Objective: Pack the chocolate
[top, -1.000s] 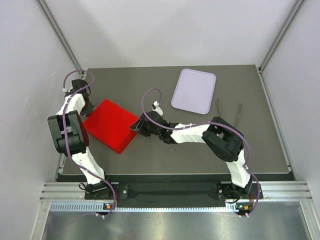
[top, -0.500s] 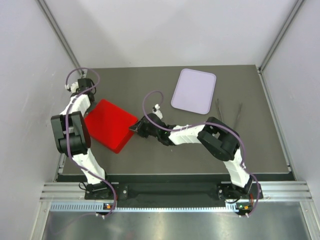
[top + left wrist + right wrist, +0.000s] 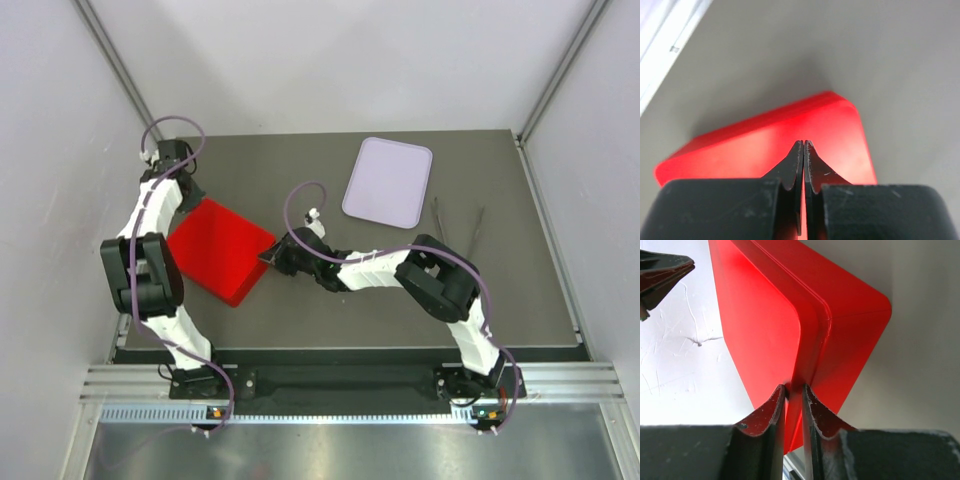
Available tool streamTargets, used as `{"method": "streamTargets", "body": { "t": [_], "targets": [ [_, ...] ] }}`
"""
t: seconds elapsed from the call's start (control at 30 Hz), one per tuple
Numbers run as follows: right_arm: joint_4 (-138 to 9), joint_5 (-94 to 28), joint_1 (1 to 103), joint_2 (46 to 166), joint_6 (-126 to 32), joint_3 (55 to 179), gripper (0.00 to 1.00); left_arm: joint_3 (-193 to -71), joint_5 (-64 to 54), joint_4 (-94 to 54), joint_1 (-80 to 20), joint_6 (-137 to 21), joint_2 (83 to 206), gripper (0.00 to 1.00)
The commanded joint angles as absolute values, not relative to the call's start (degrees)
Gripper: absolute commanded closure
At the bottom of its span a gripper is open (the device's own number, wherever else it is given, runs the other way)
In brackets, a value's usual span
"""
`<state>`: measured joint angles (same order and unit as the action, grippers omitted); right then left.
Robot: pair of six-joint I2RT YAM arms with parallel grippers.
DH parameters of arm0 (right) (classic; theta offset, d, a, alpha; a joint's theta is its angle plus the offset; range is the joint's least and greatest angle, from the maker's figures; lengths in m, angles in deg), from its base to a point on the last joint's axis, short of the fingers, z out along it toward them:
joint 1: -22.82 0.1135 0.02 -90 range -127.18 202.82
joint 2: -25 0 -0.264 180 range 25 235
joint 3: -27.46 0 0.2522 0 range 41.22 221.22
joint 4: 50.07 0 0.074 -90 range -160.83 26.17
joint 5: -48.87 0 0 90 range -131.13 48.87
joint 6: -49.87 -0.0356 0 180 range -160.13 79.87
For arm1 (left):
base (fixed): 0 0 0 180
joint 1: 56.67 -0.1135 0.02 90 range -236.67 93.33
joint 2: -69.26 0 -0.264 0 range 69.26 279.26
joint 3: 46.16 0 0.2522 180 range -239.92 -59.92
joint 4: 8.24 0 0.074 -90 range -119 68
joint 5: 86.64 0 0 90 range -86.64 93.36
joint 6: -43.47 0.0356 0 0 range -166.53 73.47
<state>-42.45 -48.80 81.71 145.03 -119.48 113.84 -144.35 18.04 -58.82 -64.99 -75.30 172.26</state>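
Observation:
No chocolate shows in any view. A red box [image 3: 220, 250] with its lid on lies at the left of the table. My right gripper [image 3: 272, 255] is at its right corner. In the right wrist view the jaws [image 3: 794, 387] are shut on the rim of the red box [image 3: 840, 330]. My left gripper [image 3: 185, 192] is over the box's far corner. In the left wrist view it [image 3: 804, 142] is shut and empty, just above the red top [image 3: 755, 150]. Its dark tip [image 3: 660, 267] also shows in the right wrist view.
A pale lavender tray [image 3: 388, 181] lies at the far middle of the table. One pair of thin metal tongs [image 3: 437, 216] [image 3: 480, 226] lies to its right. The left wall and frame post stand close to the left arm.
My left gripper has moved away from me, from the box's left edge to its far corner. My right gripper barely moved and has closed on the box's corner.

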Motion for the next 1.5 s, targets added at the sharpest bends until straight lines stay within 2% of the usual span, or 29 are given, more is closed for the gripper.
{"method": "streamTargets", "body": {
  "t": [0.0, 0.07, 0.1, 0.13, 0.23, 0.37, 0.5, 0.53, 0.6, 0.77, 0.9, 1.0, 1.27, 1.4, 1.47],
  "targets": [
    [-46.4, -49.9, 82.5, 144.1, -116.2, 112.4, 0.85, -140.1, 8.9, -56.3, -65.2, -74.8, 168.0, 1.00],
    [-46.3, -49.0, 82.4, 142.9, -113.4, 112.4, 0.79, -135.4, 5.8, -51.7, -65.1, -75.4, 168.4, 1.00],
    [-46.0, -48.8, 82.1, 141.6, -112.1, 112.0, 0.71, -133.7, 4.3, -49.8, -65.2, -75.5, 169.8, 1.00],
    [-46.1, -48.6, 82.1, 140.6, -109.7, 111.5, 0.67, -132.2, 4.9, -47.3, -65.3, -75.7, 170.9, 1.00],
    [-48.3, -48.3, 81.2, 135.9, -105.4, 109.9, 0.57, -132.0, 5.6, -50.1, -66.2, -77.6, 178.2, 1.00],
    [-49.9, -47.8, 79.8, 130.3, -100.0, 107.6, 0.55, -131.3, 5.1, -50.1, -66.3, -78.6, 179.2, 1.00],
    [-49.3, -42.9, 79.2, 130.5, -94.5, 113.6, 0.62, -132.1, 6.0, -51.3, -66.3, -78.5, 175.3, 1.00],
    [-49.3, -41.5, 79.1, 133.3, -93.7, 116.0, 0.69, -132.6, 6.5, -51.9, -66.4, -78.3, 175.0, 1.00],
    [-47.0, -32.9, 78.5, 136.4, -93.0, 122.1, 0.74, -133.7, 7.6, -53.3, -66.9, -78.2, 174.3, 1.00],
    [-34.6, -22.1, 79.9, 147.7, -101.7, 124.8, 0.81, -131.3, 9.2, -55.0, -69.1, -78.3, 172.8, 1.00],
    [-30.9, -20.0, 82.9, 157.2, -105.3, 126.4, 0.92, -127.8, 9.4, -54.2, -72.8, -78.6, 170.2, 1.00],
    [-34.2, -19.8, 83.2, 157.8, -105.1, 127.3, 0.96, -127.2, 7.5, -54.1, -74.5, -78.7, 169.3, 1.00],
    [-40.6, -20.0, 82.4, 151.2, -98.4, 133.0, 0.96, -130.5, 8.7, -57.4, -75.2, -78.6, 167.0, 1.00],
    [-42.1, -21.6, 82.0, 145.5, -96.7, 128.5, 0.96, -131.5, 7.8, -58.4, -75.1, -77.6, 163.8, 1.00],
    [-44.3, -24.2, 80.7, 141.8, -93.8, 125.0, 0.91, -131.8, 5.6, -57.3, -74.4, -76.2, 160.3, 1.00]
  ]
}}
